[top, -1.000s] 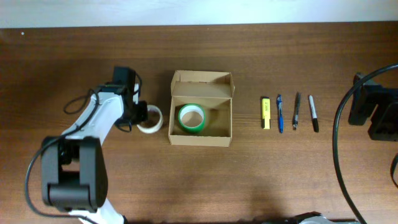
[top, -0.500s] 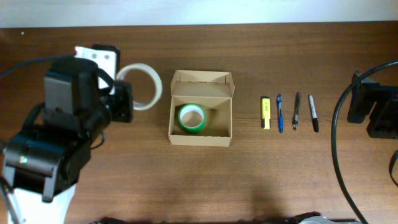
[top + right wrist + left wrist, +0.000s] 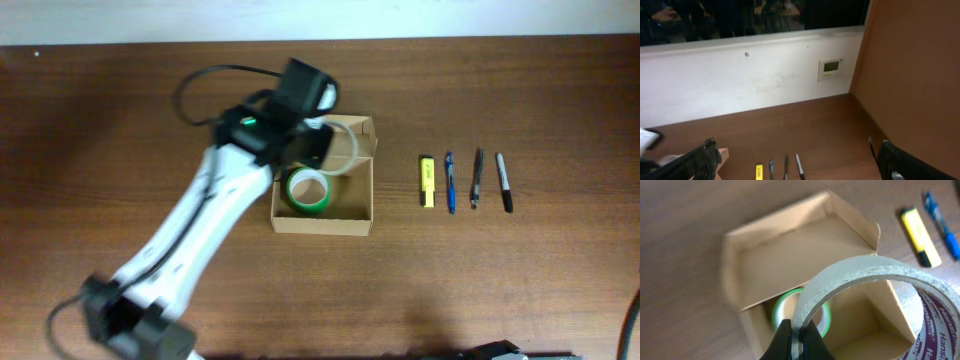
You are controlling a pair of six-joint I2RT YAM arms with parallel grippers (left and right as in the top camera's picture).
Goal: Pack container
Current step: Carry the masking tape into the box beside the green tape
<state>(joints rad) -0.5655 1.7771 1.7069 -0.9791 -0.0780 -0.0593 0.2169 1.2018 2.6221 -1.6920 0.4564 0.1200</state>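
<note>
Left claw (image 3: 796, 339) is pressed together on the rim of a clear tape roll (image 3: 865, 272), one finger inside the ring and one outside. The roll has a pale cardboard core with purple print on its inner face. In the overhead view the roll (image 3: 352, 160) hangs over the back right part of the container (image 3: 320, 225), near the flap lid. Can't tell if it touches the cardboard.

The container, a tan cardboard box, sits open at about the middle of the brown wooden surface (image 3: 500, 280), with its flap folded back on the far side. A green tape roll (image 3: 309, 207) lies flat inside it, in the left half. The left wrist view shows the green roll (image 3: 776, 311) below the held one.

Right of the box, well apart from it, four items lie in a row, side by side and not touching: a yellow highlighter (image 3: 427, 181), a blue pen (image 3: 450, 182), a dark pen (image 3: 477, 178) and a black marker (image 3: 504, 182).

Right claw (image 3: 800, 167) is spread wide with nothing between its fingers, and is out of the overhead view.
</note>
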